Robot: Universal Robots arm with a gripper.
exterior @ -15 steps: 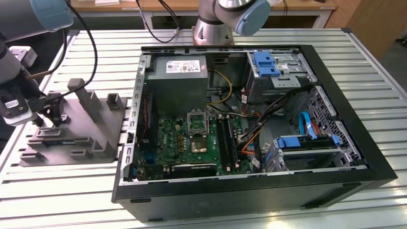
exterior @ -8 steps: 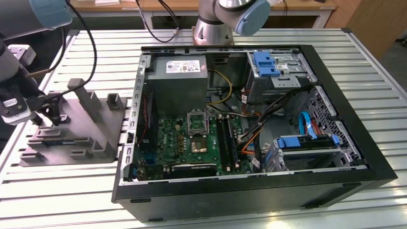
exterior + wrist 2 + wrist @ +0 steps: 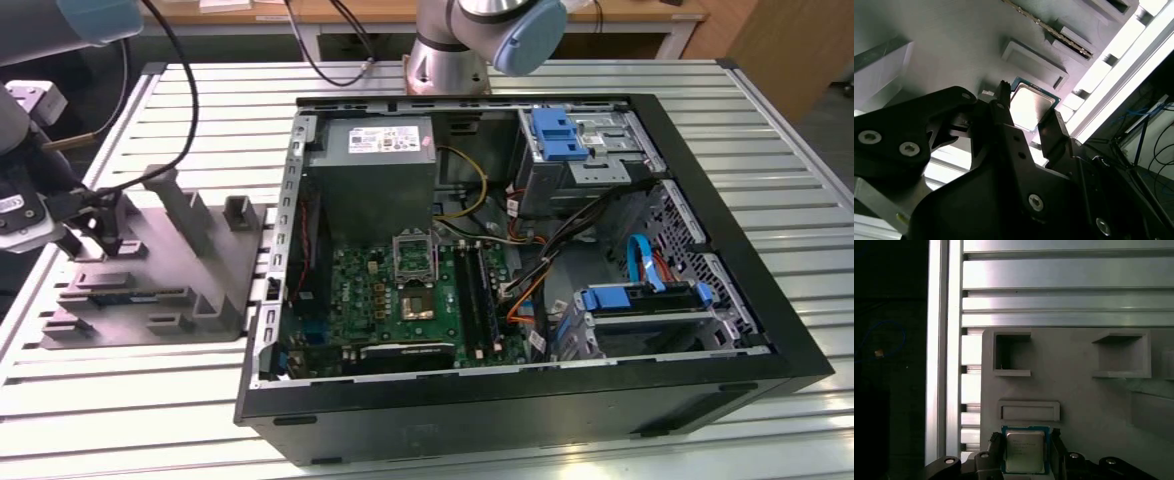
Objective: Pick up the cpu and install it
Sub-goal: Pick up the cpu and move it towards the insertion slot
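Nearest you, in both wrist views, the black two-fingered claw is drawn narrow around the cpu, a small flat square chip with a silver-grey metal top and a dark blue-green rim. One finger lies against one edge and the other against the opposite edge, so you are holding the chip by its sides. The cpu sits at the face of the grey moulded plastic holder block, just beside a shallow rectangular recess; whether it has left the block's surface you cannot tell.

In the exterior view your claw hangs over the holder block at the exterior view's left. The block rests on the slatted aluminium bench.

Further off, towards the exterior view's right, the open black computer case lies on its side on the same bench, well apart from the claw. Inside it lies the green motherboard, carrying the silver rectangular socket frame with a dark centre. Beyond that sits a grey metal power supply box, and furthest away stands the arm's grey base.
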